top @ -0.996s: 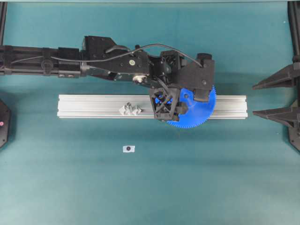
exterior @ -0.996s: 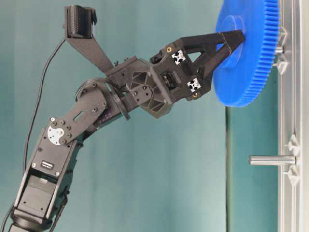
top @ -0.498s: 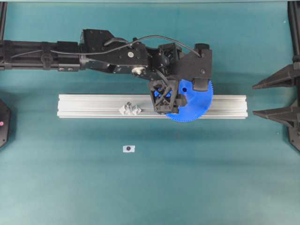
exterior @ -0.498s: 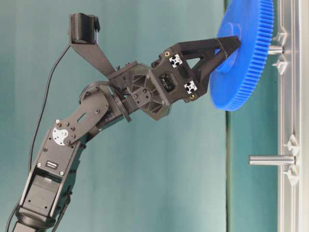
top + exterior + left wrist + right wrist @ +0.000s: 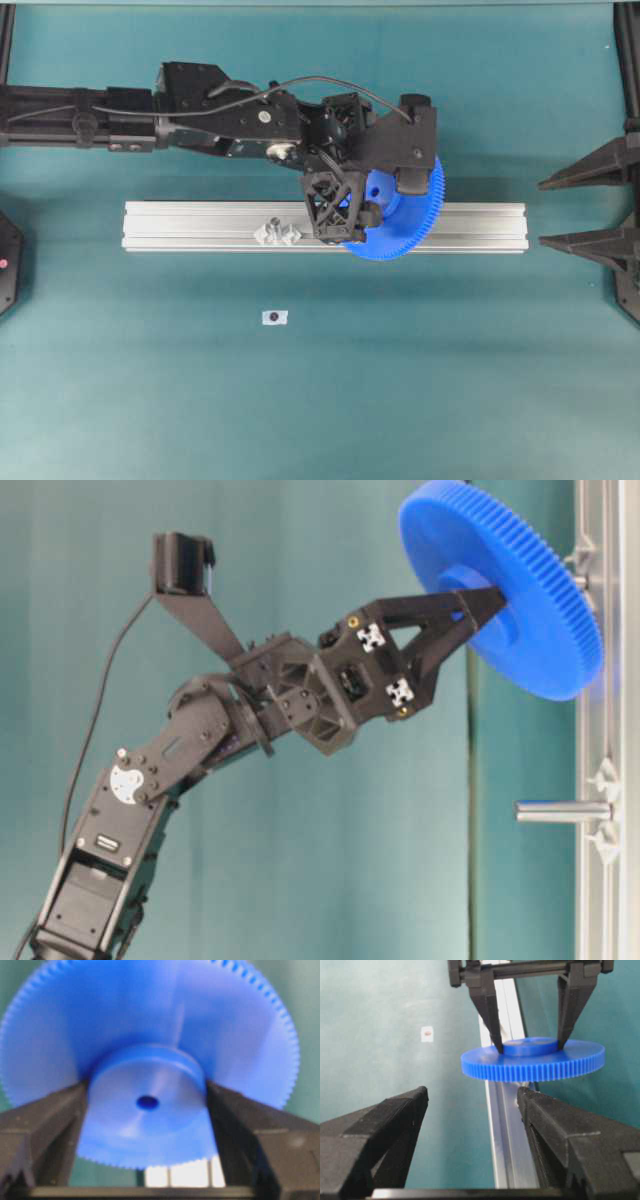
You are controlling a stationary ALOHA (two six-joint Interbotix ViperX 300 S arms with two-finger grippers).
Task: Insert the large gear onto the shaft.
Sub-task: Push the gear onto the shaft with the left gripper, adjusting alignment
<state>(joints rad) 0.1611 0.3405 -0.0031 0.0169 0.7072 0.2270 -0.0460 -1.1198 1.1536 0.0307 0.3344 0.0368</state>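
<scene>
I hold the large gear (image 5: 505, 585) in the left gripper (image 5: 483, 592); its two fingers pinch the raised central hub (image 5: 146, 1105) from both sides, as the left wrist view shows clearly. The right gripper (image 5: 470, 1125) stands spread wide and holds nothing, well apart from the work.

The gear hangs in the air above the aluminium rail (image 5: 200, 228), tilted and not parallel to it. The shaft under the gear I can see only partly, beside the rim in the table-level view (image 5: 580, 581), and it is not inside the centre hole (image 5: 147, 1103). The second shaft (image 5: 563, 811) stands free further along the rail.

To do this step well, I think I must first level the gear so its face is square to the pin, then bring the centre hole exactly over the tip. I should lower slowly and keep the pinch firm until the hub slides down. If the disc is tilted, the hole will probably catch on the tip and jam.

There is no container in these views; the rail only carries the two shafts.
</scene>
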